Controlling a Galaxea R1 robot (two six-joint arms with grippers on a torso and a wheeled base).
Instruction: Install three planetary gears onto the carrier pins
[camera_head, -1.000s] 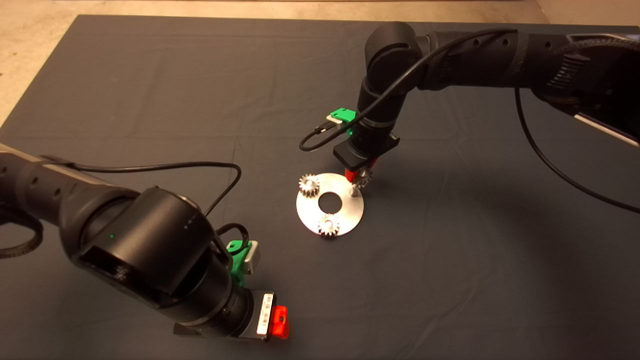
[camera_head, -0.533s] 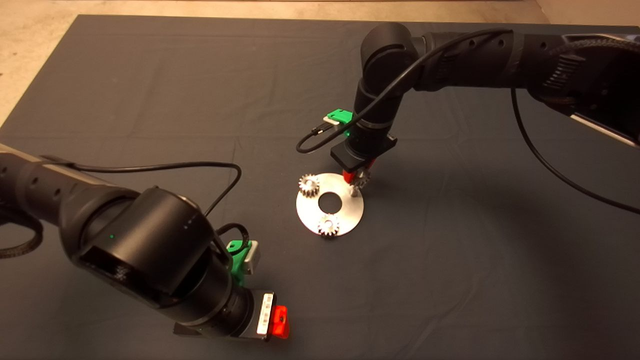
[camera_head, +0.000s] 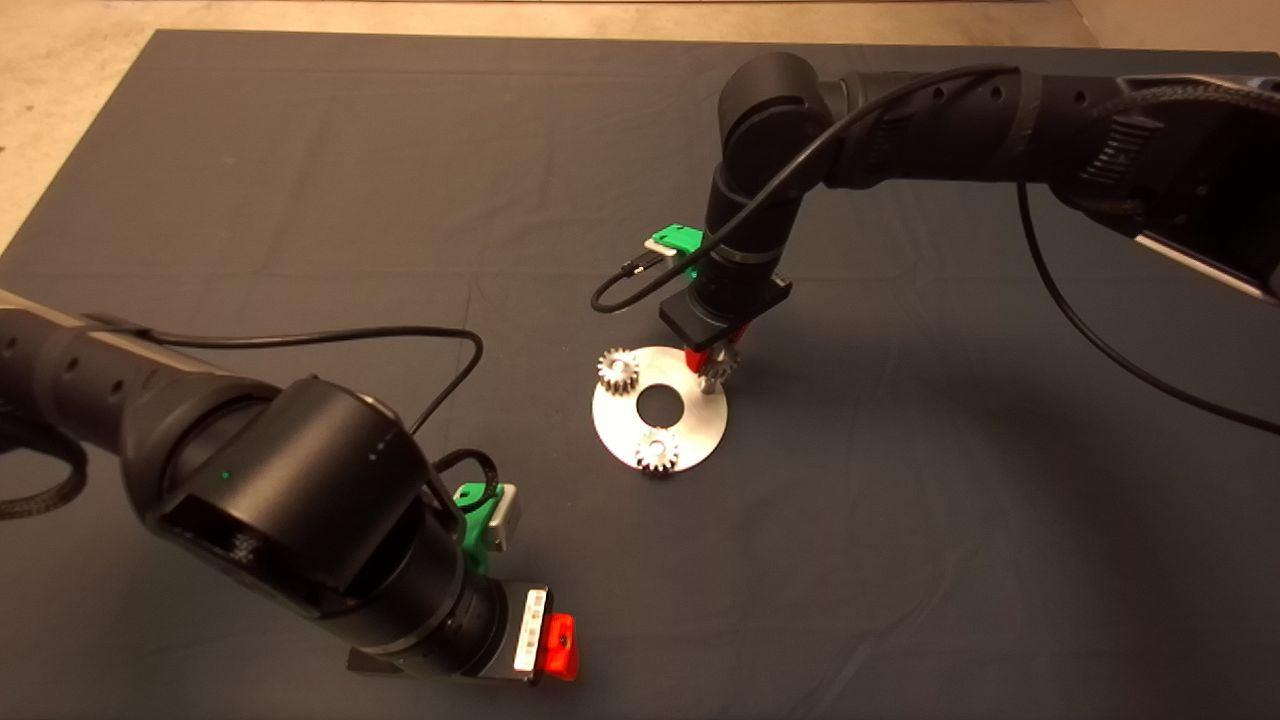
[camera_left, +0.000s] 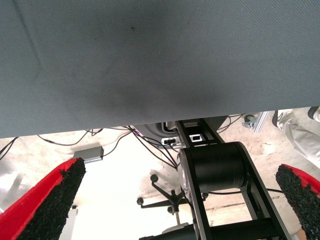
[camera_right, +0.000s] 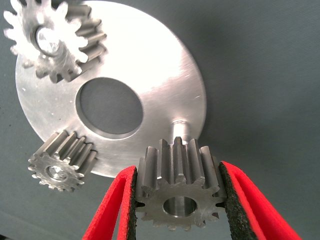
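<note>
At frame centre, the third gear (camera_right: 178, 196) — clamped in the right gripper (camera_right: 178, 200) — has been lowered closer over the last free pin (camera_right: 180, 126); the left gripper (camera_left: 175, 200), spread open, is parked lower left.

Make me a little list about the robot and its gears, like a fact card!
Gears on pins: two
Third gear: held by the right gripper, over the free pin, not yet on it
Disc: flat on the mat, with a big centre hole
Right gripper: jaws shut on the gear, at the disc's far right edge
Left gripper: jaws open, holding nothing, parked near the mat's front edge
</note>
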